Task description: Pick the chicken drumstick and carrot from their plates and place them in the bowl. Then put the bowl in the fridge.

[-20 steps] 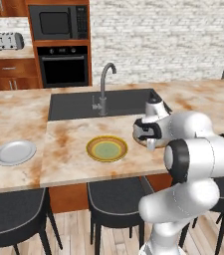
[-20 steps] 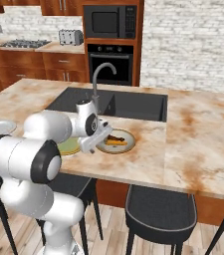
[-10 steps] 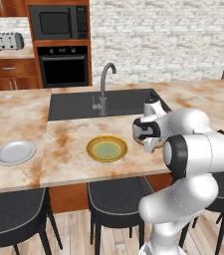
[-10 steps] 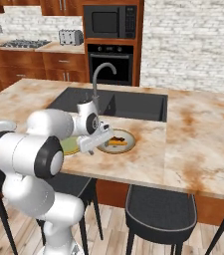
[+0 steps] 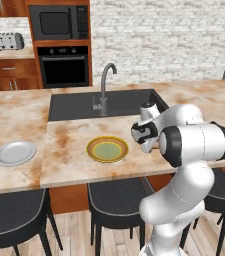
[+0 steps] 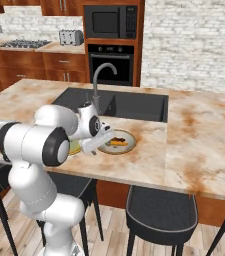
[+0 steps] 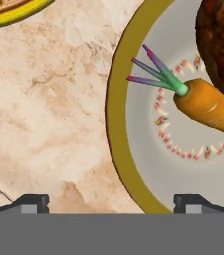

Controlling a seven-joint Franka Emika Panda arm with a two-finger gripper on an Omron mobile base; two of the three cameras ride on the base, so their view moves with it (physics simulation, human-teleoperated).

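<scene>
Bare counter (image 7: 49,134) lies open left of the bowl (image 7: 114,124) rim.

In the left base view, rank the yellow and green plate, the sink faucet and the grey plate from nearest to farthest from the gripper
1. The yellow-and-green plate, just left of the open gripper on the counter.
2. The faucet, behind it at the sink's near edge.
3. The grey-white plate, far left on the counter.
</scene>
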